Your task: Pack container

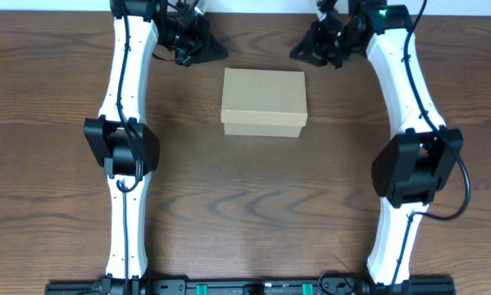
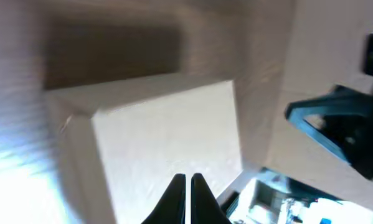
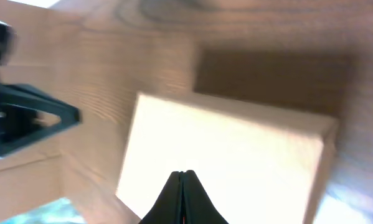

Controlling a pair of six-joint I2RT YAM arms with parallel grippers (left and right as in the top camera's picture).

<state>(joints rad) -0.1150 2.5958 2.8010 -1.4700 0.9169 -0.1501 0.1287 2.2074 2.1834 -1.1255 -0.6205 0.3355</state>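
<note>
The container (image 1: 263, 102) is a plain brown cardboard box with its flap lid down, standing on the wooden table at the middle back. It fills only part of the left wrist view (image 2: 164, 134) and the right wrist view (image 3: 226, 158). My left gripper (image 1: 215, 51) is shut and empty, raised off the box's far left corner; its fingertips (image 2: 187, 179) nearly touch. My right gripper (image 1: 298, 52) is shut and empty, off the box's far right corner; its fingertips (image 3: 182, 175) are pressed together. No tape rolls show.
The wooden table (image 1: 253, 205) spreads around the box. The two arm bases stand at the front edge, left (image 1: 122, 279) and right (image 1: 393, 270). The right gripper shows in the left wrist view (image 2: 339, 127), and the left gripper in the right wrist view (image 3: 24, 118).
</note>
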